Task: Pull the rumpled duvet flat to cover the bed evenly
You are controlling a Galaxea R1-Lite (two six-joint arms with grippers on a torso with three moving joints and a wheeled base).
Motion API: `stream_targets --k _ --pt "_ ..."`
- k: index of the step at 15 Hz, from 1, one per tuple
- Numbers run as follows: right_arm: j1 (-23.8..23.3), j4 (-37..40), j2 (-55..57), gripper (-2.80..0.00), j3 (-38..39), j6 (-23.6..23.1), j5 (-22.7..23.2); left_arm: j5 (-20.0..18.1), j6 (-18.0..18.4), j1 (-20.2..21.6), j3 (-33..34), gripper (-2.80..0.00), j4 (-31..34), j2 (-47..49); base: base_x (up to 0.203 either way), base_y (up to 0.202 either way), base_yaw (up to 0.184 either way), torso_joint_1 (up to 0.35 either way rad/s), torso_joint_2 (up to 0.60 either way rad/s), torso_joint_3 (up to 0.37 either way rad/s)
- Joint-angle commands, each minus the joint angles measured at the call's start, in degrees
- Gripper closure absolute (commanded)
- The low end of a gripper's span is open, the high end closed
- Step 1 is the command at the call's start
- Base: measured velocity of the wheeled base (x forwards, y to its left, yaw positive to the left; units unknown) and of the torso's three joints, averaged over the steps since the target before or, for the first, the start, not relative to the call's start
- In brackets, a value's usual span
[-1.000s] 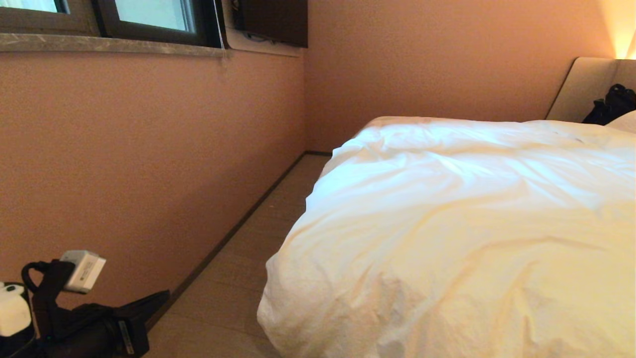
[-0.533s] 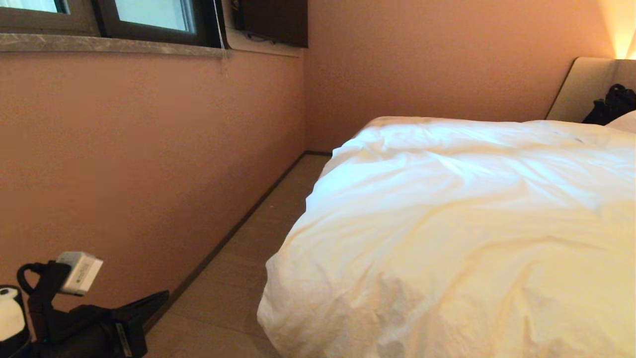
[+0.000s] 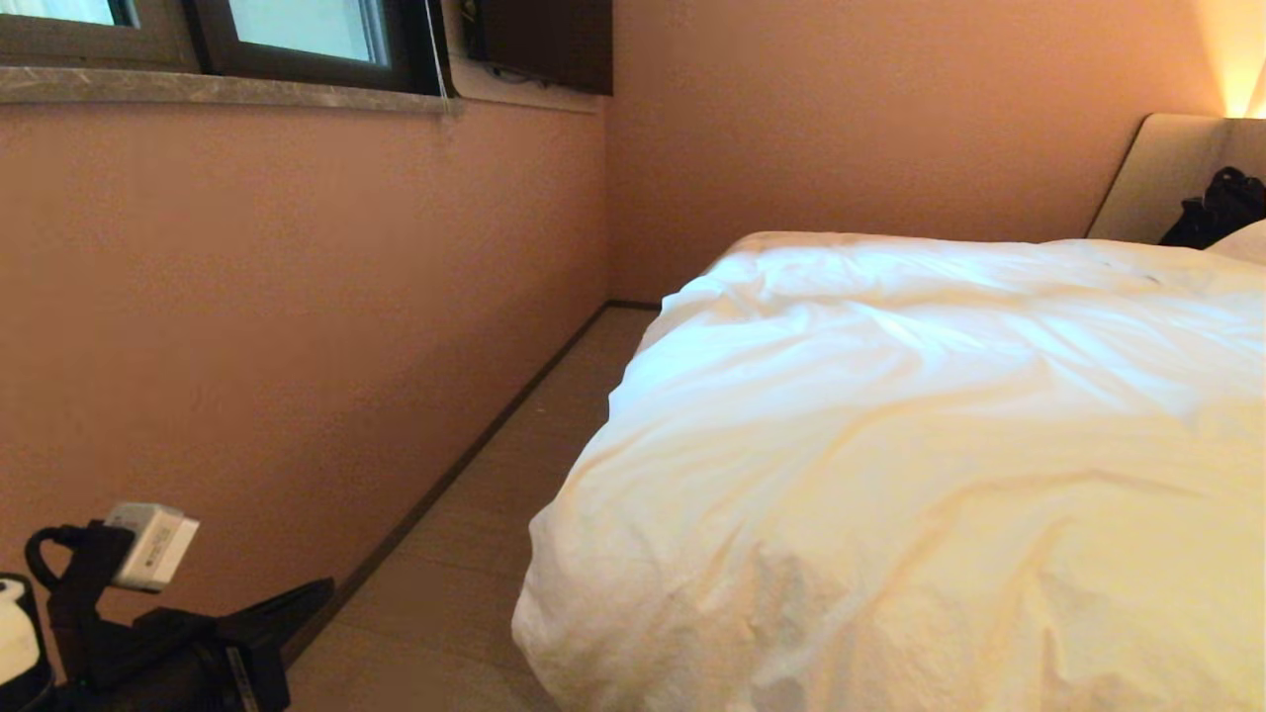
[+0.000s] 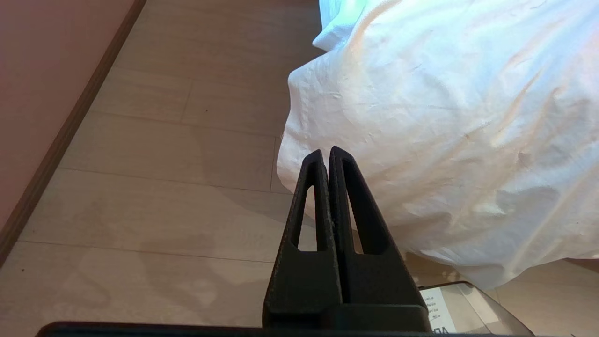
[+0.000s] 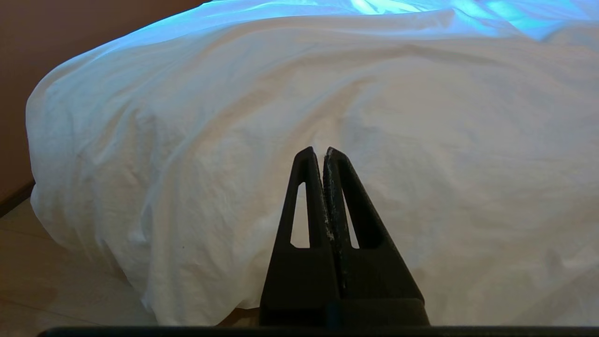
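Note:
The white puffy duvet (image 3: 920, 465) lies spread over the bed, wrinkled, its near corner hanging down toward the floor. The beige headboard (image 3: 1167, 173) shows at the far right. My left gripper (image 3: 302, 598) hangs low at the bottom left, out over the floor and apart from the duvet corner. In the left wrist view that gripper (image 4: 326, 152) is shut with nothing in it, its tips short of the hanging duvet (image 4: 444, 117). In its own view my right gripper (image 5: 319, 152) is shut and empty, pointing at the duvet's draped side (image 5: 299, 103).
A pink wall (image 3: 277, 316) with a dark skirting board runs along the left, leaving a narrow strip of wooden floor (image 3: 465, 554) beside the bed. A window (image 3: 297, 30) sits high on that wall. A black object (image 3: 1221, 203) rests by the headboard next to a pillow edge (image 3: 1248, 242).
My left arm has barely moved at the bottom left of the head view. The duvet and the rest of the scene have not changed.

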Motion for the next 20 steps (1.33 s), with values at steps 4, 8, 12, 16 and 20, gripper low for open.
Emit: stream_targets --k 4,8,12,16,20 --pt "0.05 0.00 -0.02 0.00 0.01 0.02 0.01 -0.05 -0.04 -0.06 -0.07 0.00 -0.29 -1.18 0.000 0.000 0.000 0.000 0.00 0.000" --pt "0.08 0.00 -0.02 0.00 0.01 0.02 0.01 -0.07 -0.13 -0.03 0.01 0.00 -0.20 -2.64 0.000 0.000 0.000 0.000 0.00 0.000" --pt "0.05 0.00 -0.02 0.00 0.01 0.02 0.01 -0.14 -0.13 -0.09 0.02 0.00 -0.11 -3.64 0.000 0.000 0.000 0.000 0.00 0.000" --pt "0.07 0.00 -0.02 0.00 0.01 0.02 0.01 -1.01 -0.13 -0.01 0.37 0.00 -0.20 -5.13 0.000 0.000 0.000 0.000 0.00 0.000" --pt "-0.01 0.00 -0.02 0.00 0.01 0.02 0.01 -1.12 -0.22 0.00 0.48 0.00 -0.20 -5.31 0.000 0.000 0.000 0.000 0.00 0.000"
